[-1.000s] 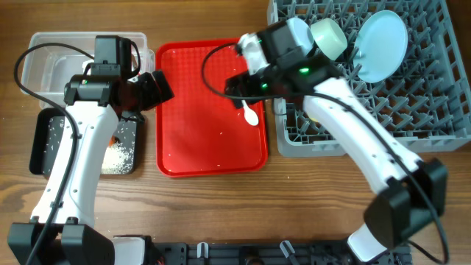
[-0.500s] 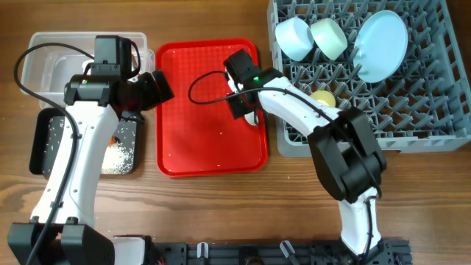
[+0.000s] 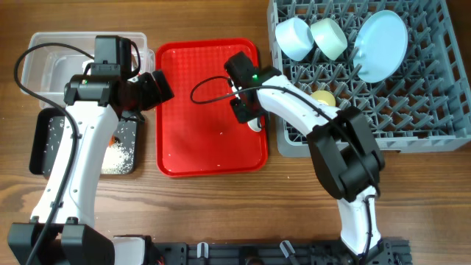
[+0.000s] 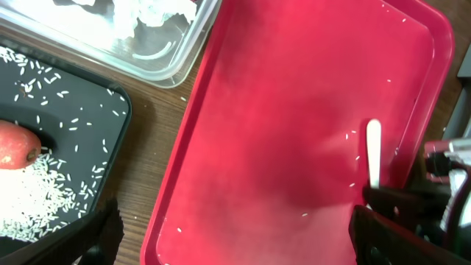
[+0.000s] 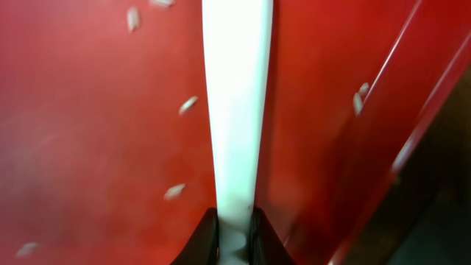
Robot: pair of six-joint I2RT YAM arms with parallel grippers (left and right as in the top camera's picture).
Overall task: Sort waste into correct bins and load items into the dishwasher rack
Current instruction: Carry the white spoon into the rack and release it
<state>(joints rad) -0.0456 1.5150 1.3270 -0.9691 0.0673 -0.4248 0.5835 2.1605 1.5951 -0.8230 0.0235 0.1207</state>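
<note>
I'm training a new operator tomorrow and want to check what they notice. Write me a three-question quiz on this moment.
1. True or false: the white plastic spoon lies in the dishwasher rack.
2. The right hand is: A) open above the rack B) shut on the spoon C) out of view.
3. Fill in: the carrot and rice lie in the ___ tray.
Key: 1 false, it is on the red serving tray; 2 B; 3 black tray.
</note>
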